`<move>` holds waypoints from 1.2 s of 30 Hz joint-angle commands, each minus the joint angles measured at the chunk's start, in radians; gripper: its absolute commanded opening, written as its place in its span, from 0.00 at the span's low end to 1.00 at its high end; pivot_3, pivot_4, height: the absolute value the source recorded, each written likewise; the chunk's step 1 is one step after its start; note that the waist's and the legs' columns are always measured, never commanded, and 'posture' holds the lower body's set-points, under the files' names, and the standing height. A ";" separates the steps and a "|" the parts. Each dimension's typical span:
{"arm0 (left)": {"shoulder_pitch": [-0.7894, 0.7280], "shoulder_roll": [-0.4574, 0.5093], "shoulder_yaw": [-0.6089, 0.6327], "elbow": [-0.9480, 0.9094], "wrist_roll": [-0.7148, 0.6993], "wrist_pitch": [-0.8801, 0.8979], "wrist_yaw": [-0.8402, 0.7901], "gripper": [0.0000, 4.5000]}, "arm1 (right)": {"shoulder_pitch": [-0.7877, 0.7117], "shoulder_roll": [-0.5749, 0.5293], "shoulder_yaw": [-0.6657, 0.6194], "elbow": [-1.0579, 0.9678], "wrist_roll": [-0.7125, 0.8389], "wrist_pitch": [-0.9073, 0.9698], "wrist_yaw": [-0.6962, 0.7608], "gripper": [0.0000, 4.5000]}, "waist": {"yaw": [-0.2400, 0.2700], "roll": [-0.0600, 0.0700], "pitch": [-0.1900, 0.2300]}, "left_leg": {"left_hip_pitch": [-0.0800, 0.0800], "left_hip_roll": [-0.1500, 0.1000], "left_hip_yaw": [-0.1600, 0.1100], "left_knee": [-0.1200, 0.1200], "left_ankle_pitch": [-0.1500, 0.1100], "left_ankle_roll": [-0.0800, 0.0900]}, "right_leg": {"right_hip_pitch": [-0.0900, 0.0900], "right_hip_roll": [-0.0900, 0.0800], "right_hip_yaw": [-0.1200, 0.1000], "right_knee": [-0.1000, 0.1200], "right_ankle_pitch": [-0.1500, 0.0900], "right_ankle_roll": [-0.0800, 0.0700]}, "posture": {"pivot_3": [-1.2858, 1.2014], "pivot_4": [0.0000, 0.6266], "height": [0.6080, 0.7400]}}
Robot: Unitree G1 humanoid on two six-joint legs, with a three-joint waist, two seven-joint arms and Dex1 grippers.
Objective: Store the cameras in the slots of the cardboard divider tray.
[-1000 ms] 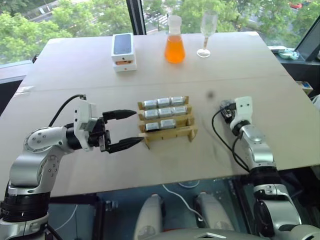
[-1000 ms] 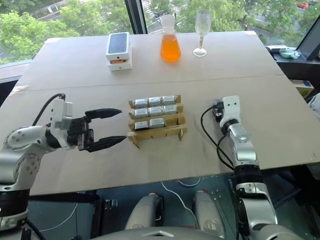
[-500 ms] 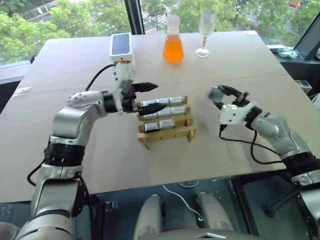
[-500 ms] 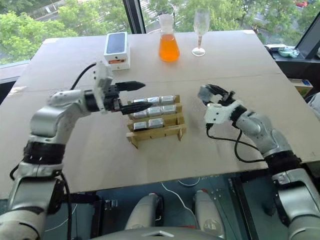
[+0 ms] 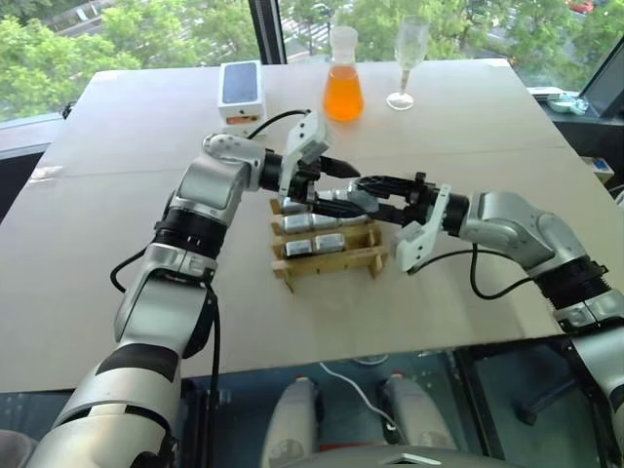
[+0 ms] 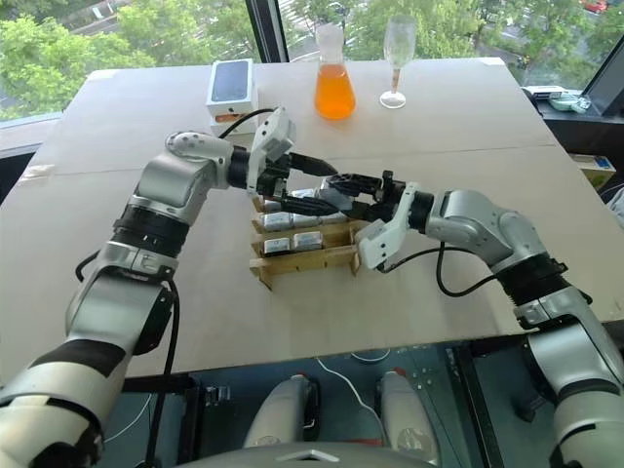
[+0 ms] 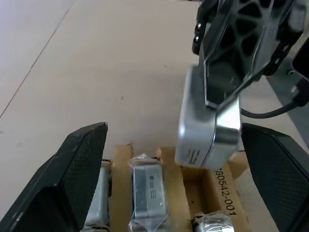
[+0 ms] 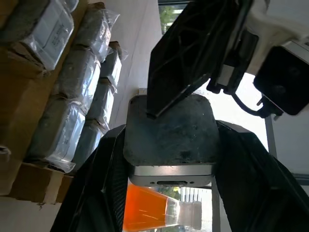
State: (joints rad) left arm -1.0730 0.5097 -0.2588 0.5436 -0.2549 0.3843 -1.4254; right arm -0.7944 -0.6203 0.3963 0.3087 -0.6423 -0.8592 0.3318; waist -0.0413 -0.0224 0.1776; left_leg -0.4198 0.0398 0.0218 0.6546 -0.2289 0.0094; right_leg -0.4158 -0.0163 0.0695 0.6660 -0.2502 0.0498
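Now the right gripper (image 8: pixel 169 145) is pinching a small silver-grey boxy metal camera (image 7: pixel 207 125) between its black fingers, hovering just above the tan cardboard divider tray (image 5: pixel 327 255) at table centre. Opposite, from nine o'clock, the left gripper (image 7: pixel 174 174) is hanging with fingers spread wide around that camera. Bagged cameras (image 5: pixel 314 226) are filling the slots.

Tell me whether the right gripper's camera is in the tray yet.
Out. The right gripper grips the camera above an empty slot of the tray.
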 commanded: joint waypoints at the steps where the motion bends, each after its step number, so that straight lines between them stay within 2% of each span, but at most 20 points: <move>1: -0.047 -0.002 -0.002 0.009 0.020 0.006 -0.030 1.00 | -0.028 0.004 -0.003 -0.003 -0.006 -0.024 -0.010 0.43 | 0.000 0.000 0.000 | 0.000 0.000 0.000 0.000 0.000 0.000 | 0.000 0.000 0.000 0.000 0.000 0.000 | 0.52 0.24 1.00; 7: -0.051 -0.001 -0.004 0.028 0.048 -0.005 -0.062 1.00 | -0.037 0.008 0.001 0.013 -0.026 -0.044 -0.012 0.43 | -0.001 0.000 0.000 | 0.000 0.000 0.000 0.000 0.000 0.000 | 0.000 0.000 0.000 0.001 0.000 0.000 | 0.52 0.24 1.00; 8: -0.047 -0.004 -0.001 0.022 0.043 0.001 -0.066 0.88 | -0.039 0.008 0.008 0.016 -0.034 -0.049 -0.012 0.43 | -0.001 0.000 0.000 | 0.000 0.000 0.000 0.000 0.000 0.000 | 0.000 0.000 0.000 0.001 0.000 0.000 | 0.52 0.24 1.00; 10: -0.038 -0.007 0.003 0.009 0.036 0.015 -0.077 0.73 | -0.038 0.011 0.015 0.019 -0.038 -0.053 -0.011 0.43 | -0.001 0.000 0.000 | 0.000 0.000 0.000 0.000 0.000 0.000 | 0.000 0.000 0.000 0.001 0.000 0.000 | 0.52 0.24 1.00; 14: -0.026 -0.010 -0.003 -0.011 0.040 0.018 -0.091 0.30 | -0.040 0.011 0.019 0.020 -0.043 -0.063 -0.007 0.43 | 0.000 0.000 0.000 | 0.000 0.000 0.000 0.000 0.000 0.000 | 0.000 0.000 0.000 0.001 0.000 0.000 | 0.52 0.24 1.00; 16: -0.026 -0.018 -0.001 -0.014 0.040 0.025 -0.089 0.18 | -0.039 0.008 0.023 0.022 -0.038 -0.070 0.002 0.43 | 0.000 0.000 0.000 | 0.000 0.000 0.000 0.000 0.000 0.000 | 0.000 0.000 0.000 0.001 0.000 0.000 | 0.52 0.24 1.00; 19: -0.026 -0.029 -0.002 -0.025 0.039 0.034 -0.091 0.18 | -0.036 0.000 0.037 0.022 -0.041 -0.077 0.025 0.43 | 0.000 0.000 0.000 | 0.000 0.000 0.000 0.000 0.000 0.000 | 0.000 0.000 0.000 0.001 0.000 0.000 | 0.52 0.24 1.00; 21: -0.022 -0.034 -0.004 -0.035 0.038 0.037 -0.093 0.18 | -0.012 -0.004 0.030 0.001 -0.001 -0.059 0.052 0.66 | 0.000 0.000 0.000 | 0.000 0.000 0.000 0.000 0.000 0.000 | 0.000 0.000 0.000 0.001 0.000 0.000 | 0.52 0.24 1.00; 22: -0.020 -0.036 -0.004 -0.035 0.041 0.034 -0.090 0.18 | 0.011 -0.001 0.018 -0.010 0.058 -0.048 0.067 0.74 | 0.000 0.000 0.000 | 0.000 0.000 -0.001 0.001 0.000 0.000 | 0.000 0.000 0.000 0.002 0.000 0.000 | 0.52 0.24 1.00; 24: -0.017 -0.042 -0.001 -0.034 0.050 0.023 -0.073 0.18 | 0.068 -0.006 -0.017 -0.043 0.184 0.003 0.108 0.96 | 0.002 0.000 0.000 | 0.000 0.000 -0.001 0.001 0.000 0.000 | 0.001 0.000 -0.001 0.002 0.000 0.000 | 0.52 0.24 1.00; 25: -0.015 -0.047 0.002 -0.034 0.051 0.023 -0.062 0.18 | 0.098 -0.017 -0.032 -0.063 0.247 0.040 0.139 1.00 | 0.002 0.000 0.000 | 0.000 0.000 -0.001 0.001 0.000 0.000 | 0.001 0.000 -0.001 0.002 0.000 0.000 | 0.52 0.24 1.00; 28: 0.001 -0.063 -0.001 -0.045 0.062 0.007 -0.023 0.18 | 0.212 -0.051 -0.084 -0.170 0.442 0.216 0.245 1.00 | 0.004 0.000 0.000 | 0.000 0.000 -0.001 0.001 0.000 0.000 | 0.001 -0.001 -0.001 0.002 0.000 0.000 | 0.52 0.24 1.00; 30: 0.015 -0.074 -0.004 -0.061 0.059 0.009 -0.013 0.18 | 0.336 -0.071 -0.139 -0.282 0.672 0.397 0.318 1.00 | 0.006 0.000 0.000 | 0.000 0.000 -0.002 0.004 0.000 0.000 | 0.002 -0.001 -0.002 0.002 0.000 0.000 | 0.52 0.24 1.00; 33: 0.035 -0.074 -0.014 -0.080 0.072 -0.003 -0.004 0.18 | 0.498 -0.098 -0.230 -0.408 0.933 0.621 0.390 1.00 | 0.008 0.000 0.000 | 0.000 0.000 -0.004 0.004 0.000 0.000 | 0.004 -0.001 -0.003 0.003 0.000 0.000 | 0.52 0.24 1.00; 36: 0.045 -0.076 -0.022 -0.083 0.090 -0.010 0.017 0.18 | 0.675 -0.120 -0.337 -0.469 1.171 0.746 0.497 1.00 | 0.010 0.000 0.000 | 0.001 0.000 -0.004 0.006 0.000 0.000 | 0.005 -0.001 -0.004 0.005 0.000 0.000 | 0.52 0.24 1.00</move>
State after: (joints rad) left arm -1.0210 0.4308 -0.2863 0.4986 -0.1693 0.3906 -1.4197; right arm -0.1498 -0.7368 0.1324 -0.1068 0.3844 -0.1712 0.7743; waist -0.0309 -0.0226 0.1777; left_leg -0.4183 0.0393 0.0180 0.6611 -0.2291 0.0099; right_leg -0.4109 -0.0170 0.0661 0.6714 -0.2502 0.0500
